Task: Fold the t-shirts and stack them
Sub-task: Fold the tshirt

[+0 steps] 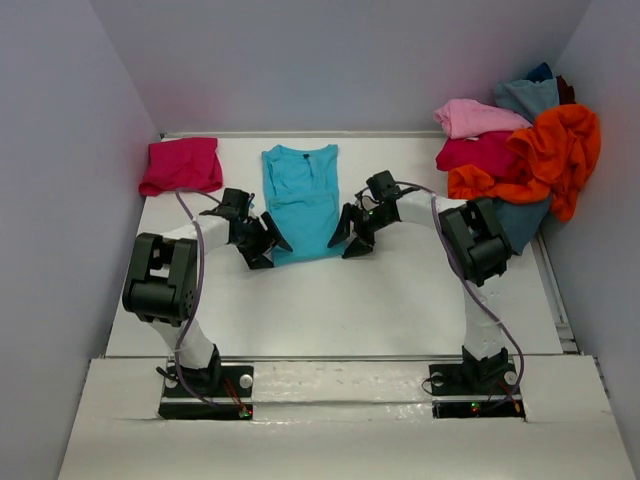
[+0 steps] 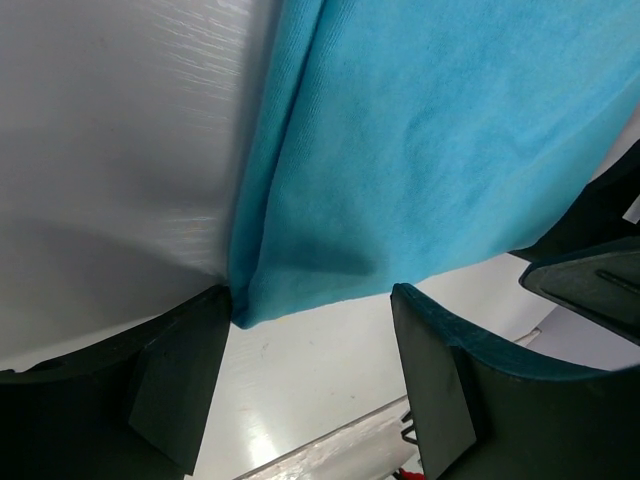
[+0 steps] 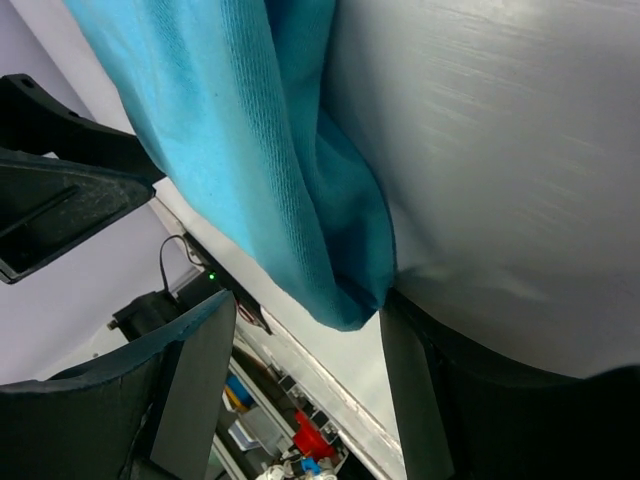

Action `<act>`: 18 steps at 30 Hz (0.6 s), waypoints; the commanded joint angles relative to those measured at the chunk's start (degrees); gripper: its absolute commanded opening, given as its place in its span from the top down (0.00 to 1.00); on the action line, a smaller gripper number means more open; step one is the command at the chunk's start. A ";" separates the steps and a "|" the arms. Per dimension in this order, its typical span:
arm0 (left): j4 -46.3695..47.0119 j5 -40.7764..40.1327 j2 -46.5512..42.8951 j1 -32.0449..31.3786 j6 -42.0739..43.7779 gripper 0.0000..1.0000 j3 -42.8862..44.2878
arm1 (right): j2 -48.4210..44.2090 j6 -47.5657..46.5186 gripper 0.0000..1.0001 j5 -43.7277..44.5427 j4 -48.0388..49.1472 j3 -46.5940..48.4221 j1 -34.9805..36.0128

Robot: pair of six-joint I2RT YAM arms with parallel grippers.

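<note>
Done: folded magenta-pink cloth t-shirt (image 1: 182,165) at 10 o'clock | bright turquoise cloth t-shirt (image 1: 300,195) at centre, sides folded in, apparently half-folded | left gripper (image 1: 268,248) and right gripper (image 1: 350,238) agape, straddling hem corners, nothing clamped | heaped shirts (image 1: 530,150) at 2 o'clock pending

Turquoise shirt (image 1: 300,195) filled the gap between left gripper (image 1: 268,248) and right gripper (image 1: 348,240). Bare table (image 1: 350,310) lay open on the near side of both. Magenta shirt (image 1: 182,165) sat outboard of the left, pile (image 1: 520,150) outboard of the right.
</note>
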 commanded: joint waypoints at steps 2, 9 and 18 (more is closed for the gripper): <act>-1.76 -2.43 1.89 0.39 1.31 0.24 -3.92 | 2.59 0.61 0.35 2.56 4.03 -2.06 0.62; -1.23 -1.63 1.45 0.39 0.79 0.35 -5.15 | 2.15 1.32 0.43 3.52 4.82 -3.29 0.62; -1.23 -2.86 1.45 0.39 0.34 0.46 -4.72 | 1.54 0.88 0.46 5.11 4.65 -2.94 0.62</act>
